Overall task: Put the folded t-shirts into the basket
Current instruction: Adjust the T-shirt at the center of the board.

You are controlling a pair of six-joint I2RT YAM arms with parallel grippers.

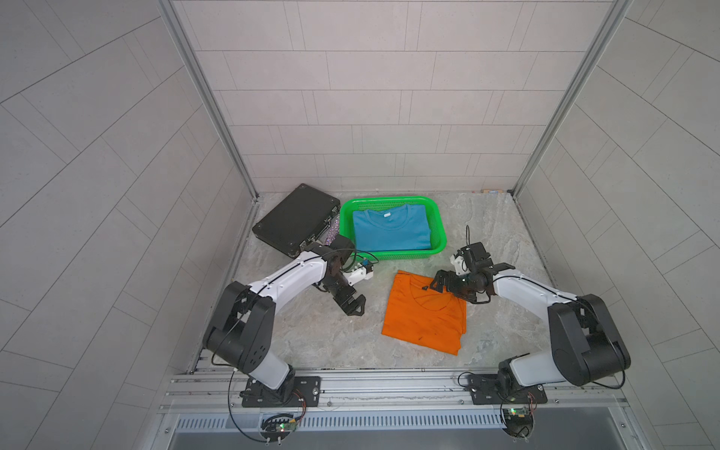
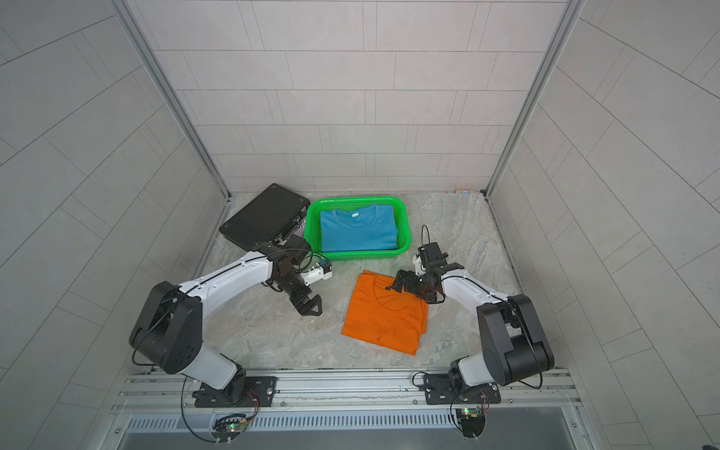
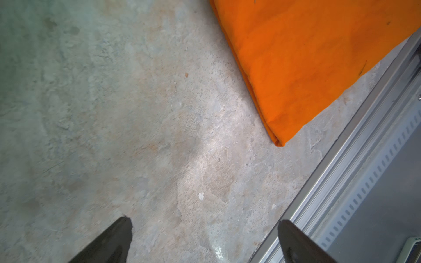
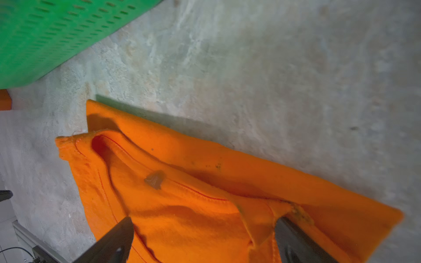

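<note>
The orange t-shirt (image 1: 424, 315) is laid on the surface near the basket (image 1: 393, 255), long axis toward it. Its collar end is overhung by the right gripper (image 1: 436, 283), jaws spread empty; the left gripper (image 1: 357, 307), likewise released, is poised alongside.

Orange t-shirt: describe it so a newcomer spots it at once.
On the grey stone-look tabletop, find the bright green perforated plastic basket. The bright orange folded cloth t-shirt lies in front of it; the teal blue folded t-shirt lies inside it.

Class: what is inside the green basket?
The green basket holds a folded teal t-shirt, which covers most of its bottom. Anything lying under that shirt is hidden.
</note>
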